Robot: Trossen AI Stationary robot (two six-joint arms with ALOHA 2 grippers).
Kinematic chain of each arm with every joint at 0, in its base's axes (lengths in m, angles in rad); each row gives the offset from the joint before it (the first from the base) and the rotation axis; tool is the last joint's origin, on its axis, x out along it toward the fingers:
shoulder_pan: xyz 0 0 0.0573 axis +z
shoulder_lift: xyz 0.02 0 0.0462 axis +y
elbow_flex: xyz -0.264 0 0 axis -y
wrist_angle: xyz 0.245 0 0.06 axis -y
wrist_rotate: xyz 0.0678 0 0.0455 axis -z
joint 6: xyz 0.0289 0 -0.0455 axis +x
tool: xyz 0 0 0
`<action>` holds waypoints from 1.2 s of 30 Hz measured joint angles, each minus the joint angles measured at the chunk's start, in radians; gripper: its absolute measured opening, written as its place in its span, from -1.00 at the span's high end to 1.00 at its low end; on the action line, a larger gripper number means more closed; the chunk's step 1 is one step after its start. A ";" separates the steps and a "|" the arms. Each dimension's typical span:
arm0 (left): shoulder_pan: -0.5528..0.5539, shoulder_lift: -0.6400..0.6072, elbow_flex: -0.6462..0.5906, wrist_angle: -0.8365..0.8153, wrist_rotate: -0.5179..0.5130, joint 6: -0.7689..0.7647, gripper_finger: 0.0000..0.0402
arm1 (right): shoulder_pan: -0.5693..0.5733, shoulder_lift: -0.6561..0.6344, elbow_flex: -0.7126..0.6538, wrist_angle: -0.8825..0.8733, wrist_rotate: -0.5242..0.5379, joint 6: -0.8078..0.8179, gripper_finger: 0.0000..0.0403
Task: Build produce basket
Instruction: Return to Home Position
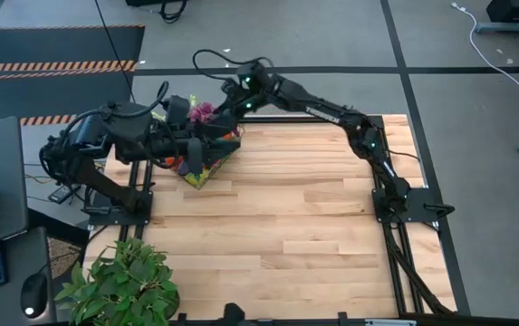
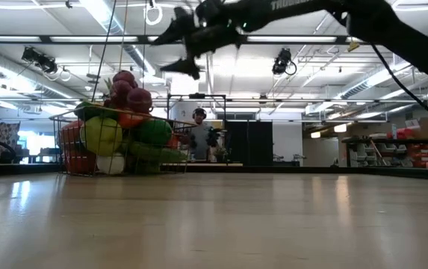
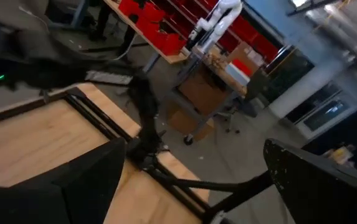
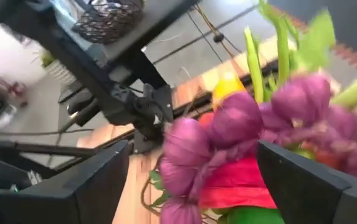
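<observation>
1. basket [image 1: 206,174] comes late when one goes from the front: nearest, at the front edge of the table [image 1: 304,235], is only a leafy plant [image 1: 123,285], and after it bare wood.
2. farther back, on the far left part of the table, the basket stands heaped with produce [image 2: 116,131]. purple pieces [image 4: 228,124] and green stalks rise above its rim.
3. left arm [image 1: 105,136] is raised high from its base, with its wrist high above the basket. the left jaws are wide and hold nothing, and they look past the table's edge into the room.
4. right arm [image 1: 322,107] reaches along the far edge. the right jaws hang above the heap, wide and empty, with the purple pieces just in front of them.
5. i judge that the filling is done and the step is to bring the arms home. the right arm should rise straight up first and only then draw back, so that no fingertip catches a stalk or pulls a purple piece off the heap. the left arm should stay clear above the basket and not dip into it, because a light wire basket could slide.
6. beyond the table, a person [image 2: 199,134] stands far off in the room, well apart from both arms.
</observation>
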 joint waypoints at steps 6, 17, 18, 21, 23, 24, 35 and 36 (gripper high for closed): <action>0.009 0.008 -0.001 0.012 -0.001 0.158 -0.93 | 0.001 -0.152 0.012 -0.298 0.079 -0.185 -0.57; 0.044 0.080 0.000 0.069 0.000 0.281 -0.93 | 0.003 -0.454 -0.042 -0.819 0.222 -0.298 -0.28; 0.054 0.089 0.000 0.085 -0.001 0.281 -0.93 | 0.005 -0.494 -0.064 -0.819 0.238 -0.288 -0.25; 0.086 0.100 -0.001 0.084 0.014 0.281 -0.92 | 0.022 -0.614 -0.153 -0.809 0.245 -0.254 -0.14; 0.113 0.109 0.000 0.099 0.029 0.273 -0.89 | 0.032 -0.691 -0.233 -0.802 0.272 -0.240 -0.07; 0.127 0.111 0.000 0.092 0.045 0.273 -0.87 | 0.037 -0.727 -0.276 -0.798 0.278 -0.235 -0.03; 0.203 0.172 -0.030 0.053 0.133 0.280 -0.05 | 0.042 -1.181 -0.920 -0.604 0.184 -0.032 0.80; 0.203 0.172 -0.039 0.047 0.133 0.283 0.11 | 0.042 -1.229 -0.971 -0.576 0.185 -0.004 0.89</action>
